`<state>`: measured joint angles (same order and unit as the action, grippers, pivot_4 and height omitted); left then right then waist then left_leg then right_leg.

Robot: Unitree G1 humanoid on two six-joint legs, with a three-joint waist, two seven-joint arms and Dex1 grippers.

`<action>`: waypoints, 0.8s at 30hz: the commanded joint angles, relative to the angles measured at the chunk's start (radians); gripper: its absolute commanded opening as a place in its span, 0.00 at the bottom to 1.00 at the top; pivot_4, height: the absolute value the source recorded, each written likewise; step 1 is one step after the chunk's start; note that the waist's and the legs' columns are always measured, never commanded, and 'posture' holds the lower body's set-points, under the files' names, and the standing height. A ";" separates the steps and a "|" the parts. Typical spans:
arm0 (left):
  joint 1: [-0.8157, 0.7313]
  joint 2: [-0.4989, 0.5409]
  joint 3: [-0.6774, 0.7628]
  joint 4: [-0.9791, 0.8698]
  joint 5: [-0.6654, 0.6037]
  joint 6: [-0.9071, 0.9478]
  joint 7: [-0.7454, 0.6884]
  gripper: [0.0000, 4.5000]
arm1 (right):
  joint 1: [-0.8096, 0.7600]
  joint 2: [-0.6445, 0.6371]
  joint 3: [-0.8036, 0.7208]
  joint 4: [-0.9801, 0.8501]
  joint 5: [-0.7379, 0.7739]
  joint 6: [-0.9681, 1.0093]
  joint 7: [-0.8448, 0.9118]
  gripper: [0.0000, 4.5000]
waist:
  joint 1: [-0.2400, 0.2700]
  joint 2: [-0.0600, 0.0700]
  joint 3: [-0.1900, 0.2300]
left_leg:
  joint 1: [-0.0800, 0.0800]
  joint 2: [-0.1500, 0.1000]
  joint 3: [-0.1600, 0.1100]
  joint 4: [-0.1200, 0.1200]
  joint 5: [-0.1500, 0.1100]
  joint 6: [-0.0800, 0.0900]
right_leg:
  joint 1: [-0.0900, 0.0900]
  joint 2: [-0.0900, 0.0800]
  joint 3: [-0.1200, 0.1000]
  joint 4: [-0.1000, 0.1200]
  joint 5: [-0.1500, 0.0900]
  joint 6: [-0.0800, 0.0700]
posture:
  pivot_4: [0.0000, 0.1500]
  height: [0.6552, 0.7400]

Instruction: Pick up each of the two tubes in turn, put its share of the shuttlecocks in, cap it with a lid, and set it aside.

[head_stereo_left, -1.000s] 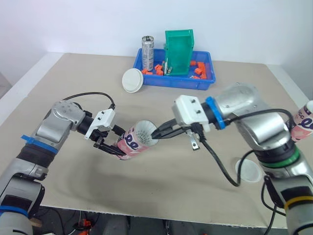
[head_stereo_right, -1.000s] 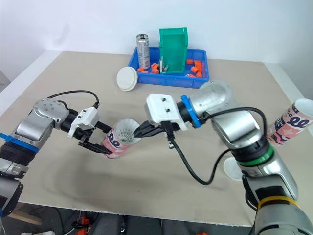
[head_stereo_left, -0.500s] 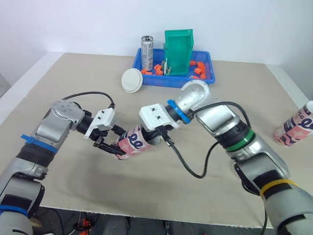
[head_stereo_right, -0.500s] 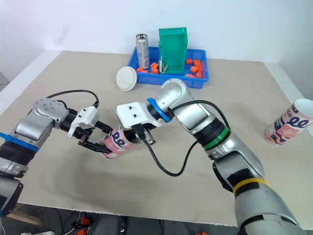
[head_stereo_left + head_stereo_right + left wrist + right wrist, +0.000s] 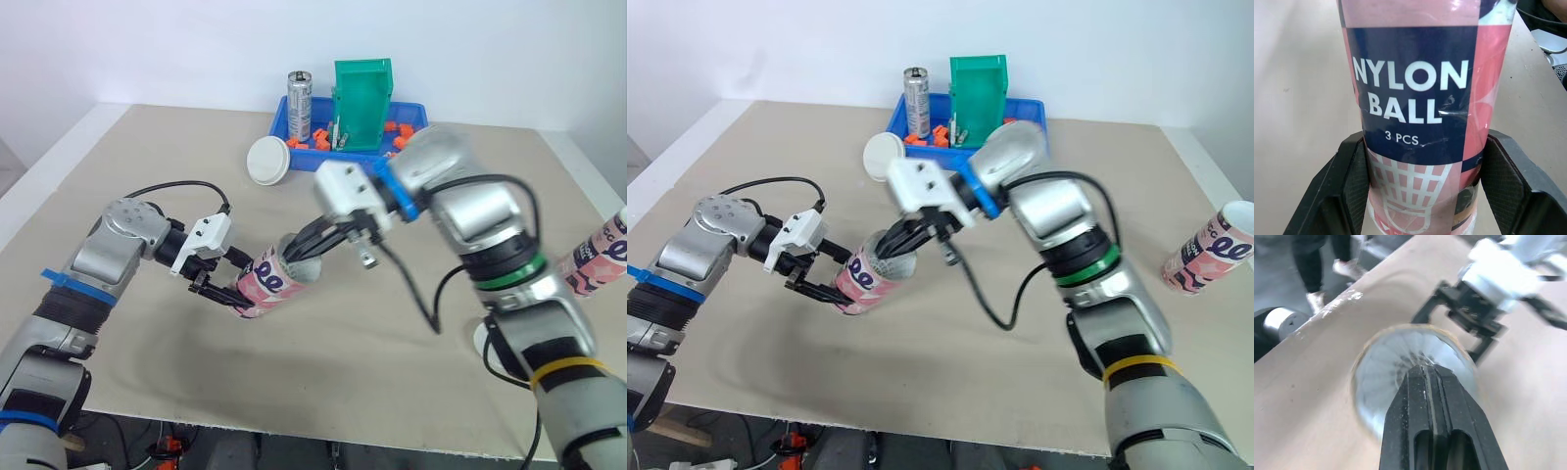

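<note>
Nearest you on the right, a white lid [image 5: 480,341] lies flat on the table [image 5: 147,372], partly hidden behind your right arm. On the left, your left gripper [image 5: 233,281] is clamped on the pink tube [image 5: 272,286]: one finger presses each side of its lower part. It holds the tube off the table, tilted, with its open mouth up and toward the middle. Your right gripper [image 5: 296,257] reaches down to that mouth with its two fingers pressed together and their tips inside the rim. The right wrist view looks past them onto the white skirt of a shuttlecock [image 5: 1396,357] sitting inside the tube. Well off to the right, near the table's edge, the second tube [image 5: 1212,245] stands with its open end up. At the far side, another white lid [image 5: 266,159] rests just beside the blue tray [image 5: 277,137]. In the tray are a metal can [image 5: 300,93], a green bin [image 5: 362,93] and small orange pieces [image 5: 318,137].
</note>
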<state>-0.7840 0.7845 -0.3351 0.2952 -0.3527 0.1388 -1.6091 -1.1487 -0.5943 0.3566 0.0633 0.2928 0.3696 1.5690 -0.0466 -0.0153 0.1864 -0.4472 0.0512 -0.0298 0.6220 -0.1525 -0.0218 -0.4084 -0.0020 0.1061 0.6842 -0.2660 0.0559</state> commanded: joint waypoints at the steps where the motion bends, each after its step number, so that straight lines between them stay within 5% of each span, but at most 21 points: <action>1: -0.001 -0.011 0.047 -0.030 -0.016 0.007 -0.005 0.68 | 0.008 -0.087 -0.104 -0.085 0.092 0.026 0.045 0.01 | 0.000 0.000 0.000 | 0.000 0.000 0.000 0.000 0.000 0.000 | 0.000 0.000 0.000 0.000 0.000 0.000 | 1.00 0.95; 6: 0.027 -0.058 0.098 -0.069 -0.060 0.049 0.012 0.68 | 0.113 -0.248 -0.223 -0.162 0.131 0.055 0.004 0.01 | 0.002 0.000 0.000 | 0.000 0.000 0.000 -0.001 0.000 0.000 | 0.000 0.000 0.000 0.000 -0.001 0.000 | 1.00 0.95; 9: 0.068 -0.127 0.142 -0.115 -0.121 0.085 0.050 0.68 | 0.220 -0.371 -0.301 -0.182 0.125 0.102 -0.037 0.20 | 0.002 0.000 0.000 | 0.000 -0.001 0.000 -0.001 0.000 0.000 | 0.001 -0.001 0.000 0.000 -0.001 0.000 | 1.00 0.95; 14: 0.098 -0.269 0.171 -0.093 -0.127 0.054 0.131 0.68 | 0.388 -0.525 -0.395 -0.175 0.115 0.145 -0.069 0.74 | 0.001 0.000 0.001 | 0.000 -0.003 0.001 0.000 0.000 0.000 | 0.001 -0.003 0.001 0.000 -0.001 0.001 | 1.00 0.95; 19: 0.122 -0.441 0.126 0.017 -0.069 -0.071 0.169 0.68 | 0.624 -0.682 -0.393 -0.019 -0.032 -0.040 -0.041 0.74 | 0.003 0.000 0.000 | 0.002 -0.004 0.002 0.002 0.000 0.000 | 0.004 -0.004 0.002 -0.001 -0.003 0.009 | 1.00 0.95; 24: 0.131 -0.510 0.089 0.099 -0.008 -0.152 0.151 0.68 | 0.675 -0.717 -0.354 0.050 -0.089 -0.125 -0.007 0.74 | -0.012 0.003 0.001 | 0.003 -0.004 0.009 0.003 0.000 0.000 | 0.001 -0.005 0.008 -0.001 0.001 0.011 | 1.00 0.95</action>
<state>-0.6483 0.2806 -0.2474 0.3881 -0.3709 0.0266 -1.4489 -0.4626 -1.2825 0.0042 0.1100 0.2170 0.2696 1.5380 -0.0588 -0.0124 0.1875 -0.4430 0.0473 -0.0206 0.6252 -0.1526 -0.0218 -0.4069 -0.0068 0.1145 0.6832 -0.2651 0.0669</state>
